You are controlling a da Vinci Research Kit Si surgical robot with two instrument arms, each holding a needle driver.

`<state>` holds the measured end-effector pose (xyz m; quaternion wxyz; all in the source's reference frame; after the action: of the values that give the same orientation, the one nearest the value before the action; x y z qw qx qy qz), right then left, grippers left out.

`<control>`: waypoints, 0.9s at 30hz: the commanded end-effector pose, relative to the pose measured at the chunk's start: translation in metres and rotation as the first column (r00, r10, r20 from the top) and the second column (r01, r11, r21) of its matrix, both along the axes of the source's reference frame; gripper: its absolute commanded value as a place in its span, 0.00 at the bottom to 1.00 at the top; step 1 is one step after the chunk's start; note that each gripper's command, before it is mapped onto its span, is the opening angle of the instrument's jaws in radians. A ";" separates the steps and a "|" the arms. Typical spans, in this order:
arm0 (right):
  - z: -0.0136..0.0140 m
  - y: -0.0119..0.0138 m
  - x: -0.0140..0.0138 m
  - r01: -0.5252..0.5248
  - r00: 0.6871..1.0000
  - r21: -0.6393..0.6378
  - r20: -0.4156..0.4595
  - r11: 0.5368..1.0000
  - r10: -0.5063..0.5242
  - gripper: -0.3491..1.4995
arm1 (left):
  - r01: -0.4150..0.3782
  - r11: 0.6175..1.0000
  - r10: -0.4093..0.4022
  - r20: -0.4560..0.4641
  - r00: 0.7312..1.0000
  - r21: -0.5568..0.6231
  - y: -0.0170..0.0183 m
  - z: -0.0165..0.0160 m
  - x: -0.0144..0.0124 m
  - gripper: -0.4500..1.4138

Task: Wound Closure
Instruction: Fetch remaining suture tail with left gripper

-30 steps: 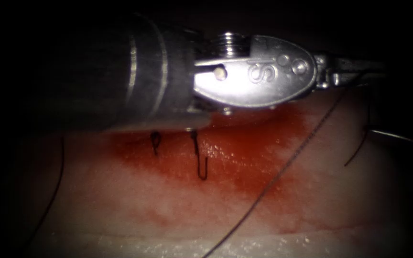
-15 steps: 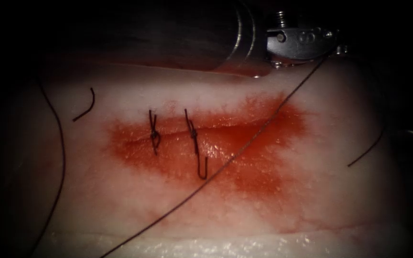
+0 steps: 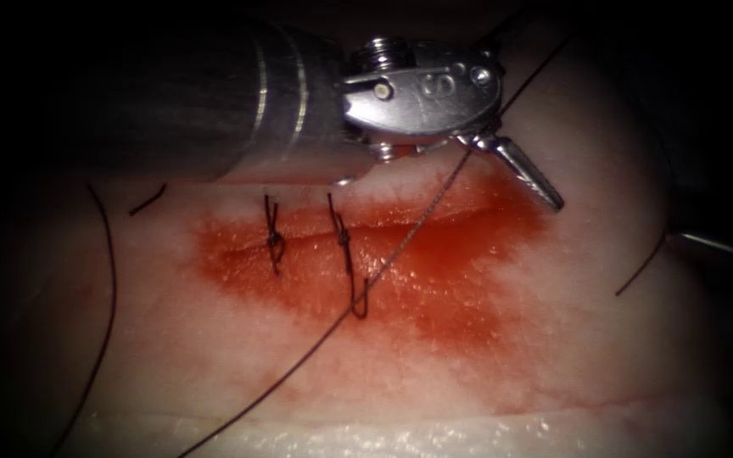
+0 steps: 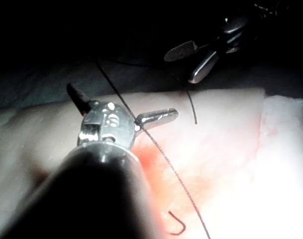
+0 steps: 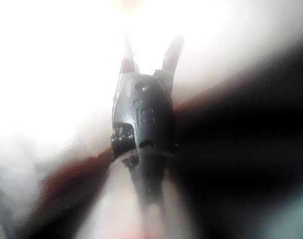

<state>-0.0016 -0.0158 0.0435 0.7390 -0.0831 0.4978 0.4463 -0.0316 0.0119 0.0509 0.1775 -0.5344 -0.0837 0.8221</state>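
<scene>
The tissue point(image 3: 553, 339) has a cut point(image 3: 434, 225) running across it, stained with red fluid point(image 3: 460, 280). Two knotted stitches point(image 3: 274, 240) point(image 3: 344, 242) close its left part. My left tool point(image 3: 526, 123) reaches in from the upper left over the cut's right part. Its jaws are spread wide, as the left wrist view point(image 4: 122, 99) also shows, and they grip nothing. The long thread point(image 3: 383, 271) point(image 4: 171, 169) passes loose between them. My right tool point(image 5: 151, 50) point(image 4: 183, 64) is open and holds nothing. A thin pale metal sliver point(image 3: 719, 248), the lit edge of that tool's jaw, lies at the far right.
A short cut end of thread point(image 3: 148, 199) lies left of the stitches. A long dark strand point(image 3: 110, 280) curves down the left side. Another loose end point(image 3: 642, 271) curls on the right. The tissue's front edge point(image 3: 400, 432) is pale and glossy.
The left tool's jaws went from shut to wide open. It pulled back up and right, then returned over the cut. The long thread's lower part swung left across the second stitch.
</scene>
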 end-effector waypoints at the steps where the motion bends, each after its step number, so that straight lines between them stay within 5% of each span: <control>1: 0.0000 -0.0012 0.0007 0.007 1.000 0.002 -0.010 1.000 -0.007 0.99 | 0.002 1.000 -0.002 -0.016 1.000 0.002 -0.0003 0.0001 0.0007 0.94; 6: -0.0020 -0.0034 0.0021 0.034 0.998 0.002 -0.048 0.999 -0.034 0.95 | 0.003 1.000 -0.003 -0.060 0.998 0.013 -0.0038 -0.0013 0.0059 0.84; 13: -0.0049 -0.0062 0.0082 0.136 0.986 0.017 -0.096 0.991 -0.134 0.94 | -0.022 0.999 0.022 0.002 1.000 0.037 -0.0097 -0.0027 0.0108 0.76; 23: -0.0050 -0.0065 0.0110 0.209 0.968 0.009 -0.147 0.978 -0.206 0.85 | -0.033 0.999 0.033 0.059 0.998 0.003 -0.0191 -0.0081 0.0129 0.72; 27: -0.0045 -0.0059 0.0113 0.205 0.970 0.018 -0.135 0.979 -0.200 0.83 | -0.062 0.998 0.060 0.120 0.991 0.012 -0.0223 -0.0120 0.0097 0.67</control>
<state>0.0091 -0.0212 0.0385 0.7484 0.0069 0.5436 0.3800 -0.0216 -0.0101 0.0382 0.1512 -0.5798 -0.1165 0.7921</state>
